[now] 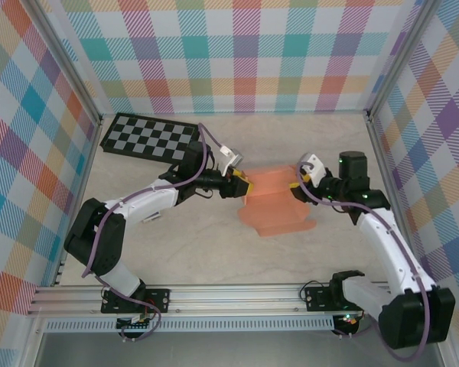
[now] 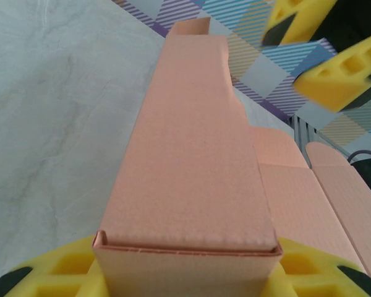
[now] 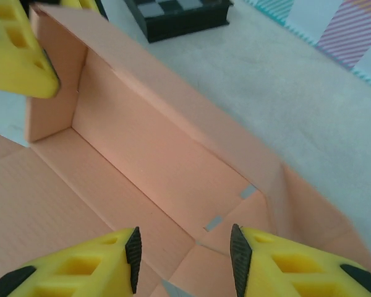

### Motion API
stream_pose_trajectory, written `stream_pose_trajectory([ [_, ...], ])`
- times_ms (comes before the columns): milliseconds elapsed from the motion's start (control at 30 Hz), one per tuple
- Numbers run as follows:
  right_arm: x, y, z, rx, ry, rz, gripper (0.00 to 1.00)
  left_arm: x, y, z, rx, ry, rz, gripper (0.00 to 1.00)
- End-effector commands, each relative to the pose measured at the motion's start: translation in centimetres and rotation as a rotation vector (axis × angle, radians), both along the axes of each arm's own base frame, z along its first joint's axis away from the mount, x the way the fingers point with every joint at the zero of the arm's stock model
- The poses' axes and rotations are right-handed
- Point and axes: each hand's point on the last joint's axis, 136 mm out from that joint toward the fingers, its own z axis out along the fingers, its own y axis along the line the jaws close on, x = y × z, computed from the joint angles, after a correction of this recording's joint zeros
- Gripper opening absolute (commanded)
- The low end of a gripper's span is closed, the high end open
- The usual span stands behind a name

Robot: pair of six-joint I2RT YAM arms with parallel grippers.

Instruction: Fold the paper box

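Observation:
The paper box [image 1: 274, 202] is salmon-orange card, partly folded, lying mid-table with its far wall raised. My left gripper [image 1: 241, 183] is shut on the left end of that doubled wall [image 2: 191, 161], whose cut edge sits between the yellow fingers [image 2: 309, 272]. At the box's right end my right gripper [image 1: 298, 187] stands open. Its black-padded fingertips [image 3: 133, 253] hang apart just above the inner corner of the paper box [image 3: 148, 148], near two small slots [image 3: 229, 207], and nothing is between them. The flat bottom panel and flaps [image 2: 334, 198] spread toward the near side.
A black-and-grey checkerboard [image 1: 149, 138] lies at the back left, close behind the left arm. Plaid walls enclose the table on three sides, with a metal rail [image 1: 229, 294] along the near edge. Bare table surface [image 1: 199, 252] lies in front of the box.

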Motion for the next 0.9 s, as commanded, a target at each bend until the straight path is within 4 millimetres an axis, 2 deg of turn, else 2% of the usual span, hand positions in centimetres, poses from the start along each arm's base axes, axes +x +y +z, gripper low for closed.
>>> stream_pose_trajectory([
  [0, -1.8, -0.3, 1.7, 0.104, 0.003, 0.025, 0.45, -0.4, 0.2, 1.8, -0.016, -0.061, -0.016, 0.21],
  [67, -1.8, -1.8, 2.1, 0.136, -0.008, -0.028, 0.46, -0.3, 0.4, 2.3, -0.021, -0.069, -0.012, 0.21],
  [167, 0.1, -6.9, 3.5, 0.225, -0.050, -0.280, 0.44, -0.5, 0.8, 3.4, -0.039, -0.084, -0.026, 0.21],
  [233, 1.8, -10.7, 3.0, 0.240, -0.045, -0.504, 0.41, -0.6, 1.1, 4.2, -0.048, -0.087, -0.037, 0.21],
  [300, 2.7, -12.1, 2.0, 0.236, -0.006, -0.579, 0.42, -0.9, 1.3, 4.9, -0.063, -0.091, -0.050, 0.21],
  [533, 3.6, -10.3, 0.1, 0.186, 0.080, -0.410, 0.50, -2.8, 1.7, 7.3, -0.094, -0.076, -0.144, 0.21],
  [633, 3.7, -8.2, -1.2, 0.127, 0.140, -0.306, 0.53, -3.1, 1.9, 7.9, -0.105, -0.076, -0.157, 0.21],
  [733, 2.9, -5.6, -2.5, 0.096, 0.194, -0.171, 0.54, -3.1, 1.8, 8.4, -0.113, -0.074, -0.159, 0.21],
  [867, 2.0, -3.8, -2.0, 0.157, 0.176, -0.069, 0.56, -2.8, 1.8, 8.9, -0.123, -0.080, -0.152, 0.21],
])
